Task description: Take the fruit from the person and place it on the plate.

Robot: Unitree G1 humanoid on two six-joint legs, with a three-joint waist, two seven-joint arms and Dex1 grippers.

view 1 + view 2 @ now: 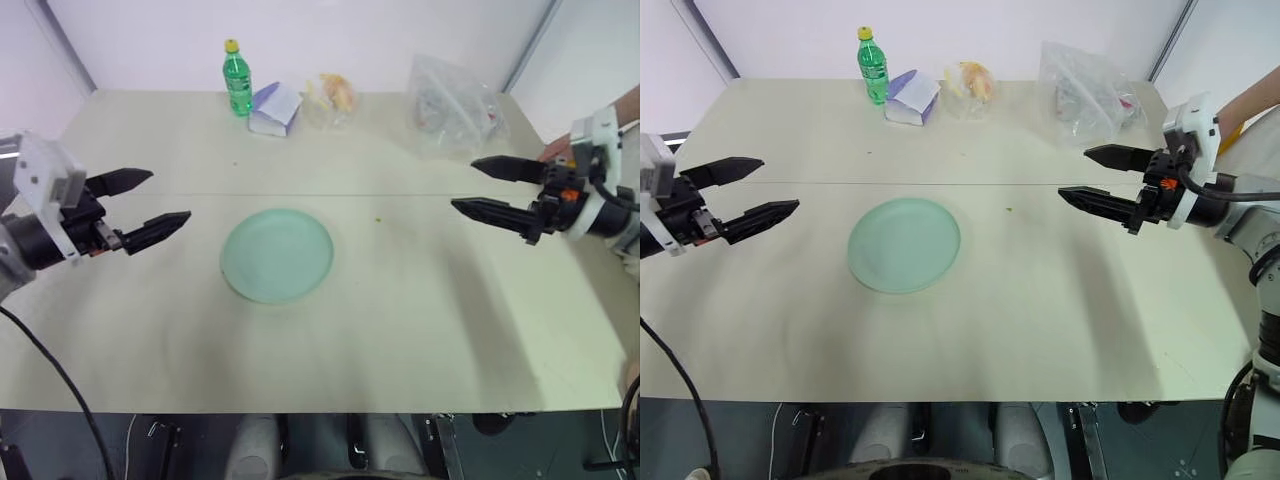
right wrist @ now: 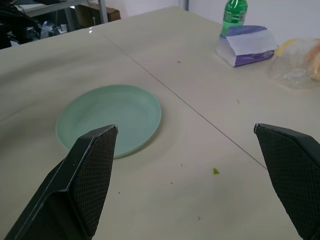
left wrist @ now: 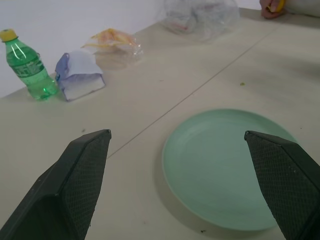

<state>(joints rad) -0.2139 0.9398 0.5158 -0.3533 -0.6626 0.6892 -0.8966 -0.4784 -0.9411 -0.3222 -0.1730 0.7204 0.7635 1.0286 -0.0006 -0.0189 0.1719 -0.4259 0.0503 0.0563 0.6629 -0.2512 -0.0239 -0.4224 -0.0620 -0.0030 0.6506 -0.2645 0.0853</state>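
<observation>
Clearly the handover has not begun: both grippers hover above the table (image 1: 420, 330) with nothing in them. The left gripper (image 1: 140, 204) has its two black fingers spread wide, and the right gripper (image 1: 1098, 177) is likewise released, fingers apart. The plate (image 1: 277, 254) lies bare between the two tools, somewhat nearer the left one and just ahead of its tips.

Behind the right gripper, past its wrist at the table's far right corner, the person's hand (image 3: 271, 7) rests on the edge, and a sliver of yellow in it looks like the fruit (image 3: 277, 5), mostly hidden.

Judging from this, the step in hand is waiting to receive. Next the left gripper would need to close on the fruit once it is offered, before carrying it to the plate.

Beyond both grippers stand a green bottle (image 1: 237, 78), a small carton (image 1: 274, 109) and clear bags (image 1: 455, 100).
</observation>
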